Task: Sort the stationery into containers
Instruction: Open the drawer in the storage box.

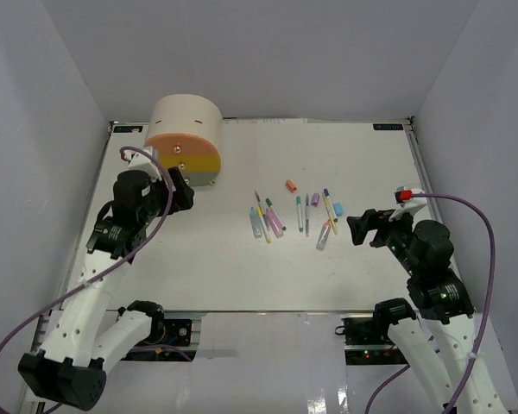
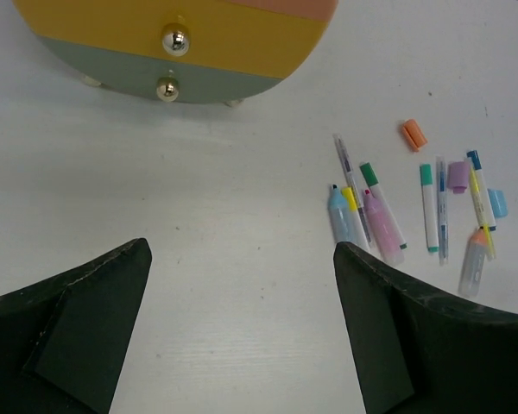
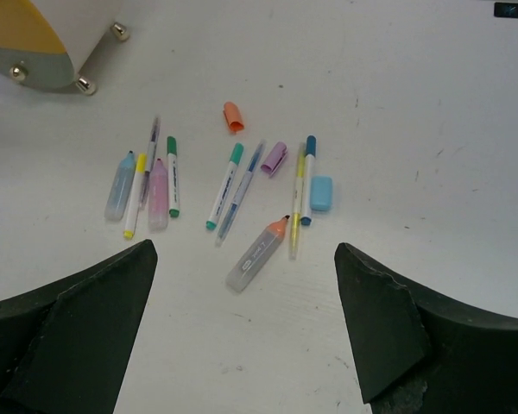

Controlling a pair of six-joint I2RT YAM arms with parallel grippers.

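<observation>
The beige half-cylinder cabinet (image 1: 186,116) stands at the back left with its orange, yellow and grey-green drawers shut. The left wrist view shows the yellow drawer's knob (image 2: 174,40) and the grey-green drawer's knob (image 2: 166,89). The pens and markers (image 1: 268,221) lie loose mid-table with an orange cap (image 1: 291,185), a purple cap (image 1: 315,199) and a blue cap (image 1: 337,209). My left gripper (image 1: 183,191) is open and empty just in front of the cabinet (image 2: 242,250). My right gripper (image 1: 363,228) is open and empty right of the pens (image 3: 246,248), near an orange-tipped clear marker (image 3: 257,254).
White walls close in the table (image 1: 242,267) on three sides. A purple cable (image 1: 475,216) loops off the right arm and another (image 1: 147,241) off the left arm. The cabinet stands on small round feet (image 3: 85,85).
</observation>
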